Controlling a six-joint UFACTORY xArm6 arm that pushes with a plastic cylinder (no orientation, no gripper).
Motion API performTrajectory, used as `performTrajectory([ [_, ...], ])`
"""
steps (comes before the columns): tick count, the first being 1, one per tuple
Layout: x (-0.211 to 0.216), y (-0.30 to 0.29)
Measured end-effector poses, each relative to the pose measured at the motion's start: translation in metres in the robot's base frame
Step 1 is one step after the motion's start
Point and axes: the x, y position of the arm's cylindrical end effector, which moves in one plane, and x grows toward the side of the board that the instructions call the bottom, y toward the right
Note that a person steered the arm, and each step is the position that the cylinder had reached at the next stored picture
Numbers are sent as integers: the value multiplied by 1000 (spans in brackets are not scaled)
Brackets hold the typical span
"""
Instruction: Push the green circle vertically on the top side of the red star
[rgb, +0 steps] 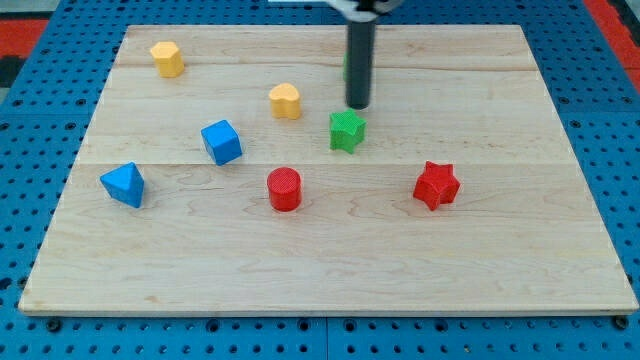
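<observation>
Risk: my tip (358, 106), gripper-less rod, just above green star (347, 130), may nudge it instead of half-hidden green circle (346, 66), missing red star (436, 185).

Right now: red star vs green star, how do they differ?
Colour: the red star is red, the green star green. Position: the green star sits near the board's middle, the red star lower and toward the view's right. Proximity: my tip is just above the green star, well away from the red star. Both are star-shaped blocks resting on the board.
</observation>
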Motion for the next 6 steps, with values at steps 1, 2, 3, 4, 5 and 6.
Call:
performTrajectory([
  [1,-48,37],
  [2,-96,-3],
  [3,-87,-87],
  [4,-58,-96],
  [5,-70,-144],
  [6,-85,-78],
])
